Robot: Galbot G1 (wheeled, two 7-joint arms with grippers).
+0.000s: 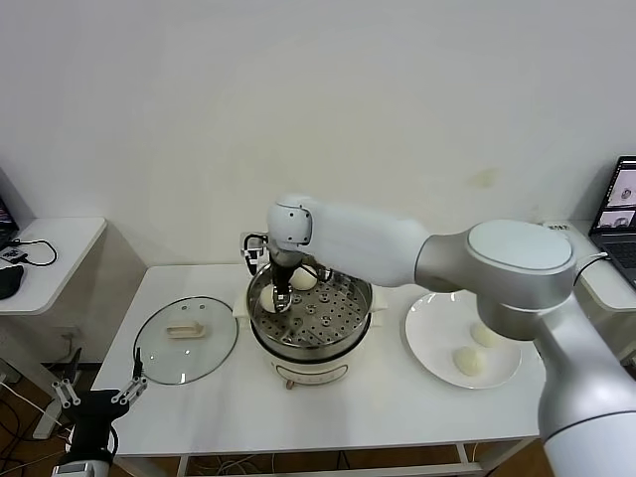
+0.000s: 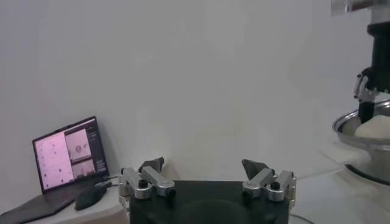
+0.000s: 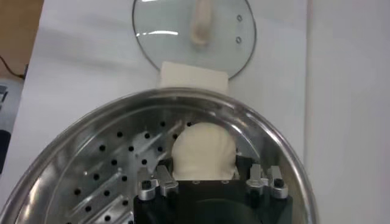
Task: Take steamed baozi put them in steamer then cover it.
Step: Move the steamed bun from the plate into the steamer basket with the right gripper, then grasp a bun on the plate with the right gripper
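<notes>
Right pincer (image 3: 204, 176) sat inside the steamer (image 1: 343, 333), clamped on a bun (image 3: 203, 149) (another bun (image 1: 303, 280) lay on the tray beside it). Left pincer (image 2: 207, 176) hung apart higher than the counter (image 1: 229, 397), near the lid (image 1: 186, 340).

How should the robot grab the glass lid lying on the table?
Probably by the cream handle in the middle of the glass lid, coming straight down from above. The lid lies flat on the table with the handle facing up, and the handle is a narrow bar that fingers can close across. The glass around it is wide and smooth. The open left gripper is nearest.
</notes>
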